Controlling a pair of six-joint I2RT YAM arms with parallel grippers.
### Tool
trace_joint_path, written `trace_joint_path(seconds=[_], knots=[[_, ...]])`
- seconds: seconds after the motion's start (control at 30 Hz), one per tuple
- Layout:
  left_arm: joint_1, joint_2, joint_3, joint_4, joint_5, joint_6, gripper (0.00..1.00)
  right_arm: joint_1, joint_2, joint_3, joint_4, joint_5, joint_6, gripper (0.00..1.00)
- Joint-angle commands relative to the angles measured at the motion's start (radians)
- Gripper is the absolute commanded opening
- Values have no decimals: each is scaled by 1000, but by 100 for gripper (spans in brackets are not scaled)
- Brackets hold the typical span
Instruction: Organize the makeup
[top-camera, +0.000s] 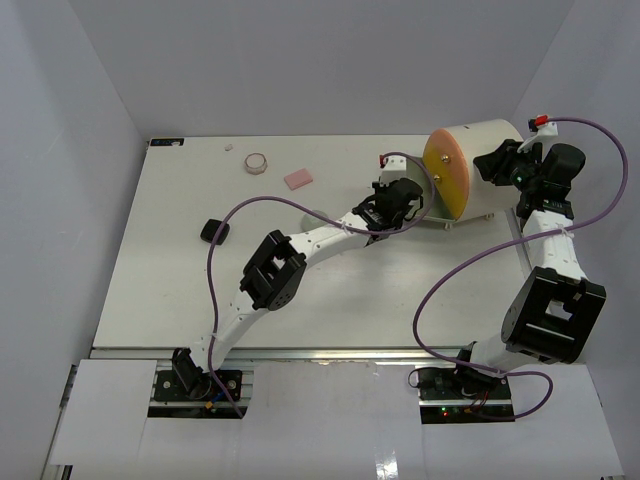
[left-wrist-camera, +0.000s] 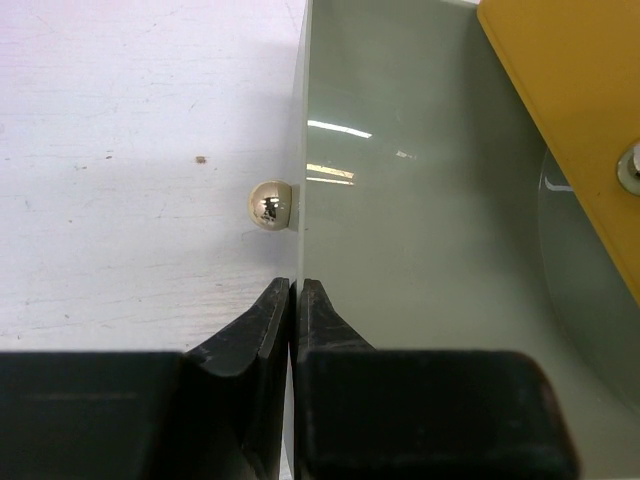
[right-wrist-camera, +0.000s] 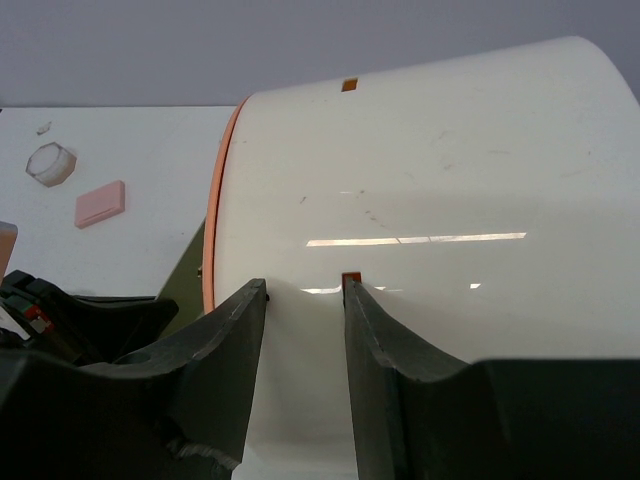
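On the white tabletop (top-camera: 160, 290) the makeup (top-camera: 298, 179) sits upper left, while the left tool (left-wrist-camera: 292, 285), pressed together, seemingly pinches the grey-green panel (left-wrist-camera: 420, 200) of the case (top-camera: 480, 135): pull steadily, the half-spread right tool (right-wrist-camera: 305, 285) bracing it.

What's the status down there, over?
Left fingers shut on thin grey-green panel at cream drum-shaped case. Right fingers open at case. Pink rectangular pad, black compact lie loose, unobstructed.

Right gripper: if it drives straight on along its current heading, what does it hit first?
The cream case: its curved wall lies directly ahead of the right gripper, whose jaws stand open. The fingertips look almost against it, but depth is unclear.
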Motion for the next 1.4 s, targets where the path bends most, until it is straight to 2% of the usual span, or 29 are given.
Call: trace_joint_path(seconds=[0.0,0.37,0.77,0.93,1.0,1.1,1.37], knots=[[-89,-55,47,248,69,-55,0,47,-13,-39,-68,-131,60,42],[-91,-55,32,295,47,-75,0,48,-13,-48,-64,-135,62,42],[-91,-30,-1,327,100,-143,0,48,-17,-56,-63,-149,59,43],[-90,-72,-96,373,122,-157,14,48,-24,-59,-76,-150,43,48],[-90,-91,-127,386,129,-157,22,48,-26,-57,-80,-147,35,52],[-90,-117,-163,409,140,-153,28,47,-31,-51,-90,-136,22,59],[-90,-186,-238,464,155,-123,37,36,-43,-40,-101,-117,7,67]])
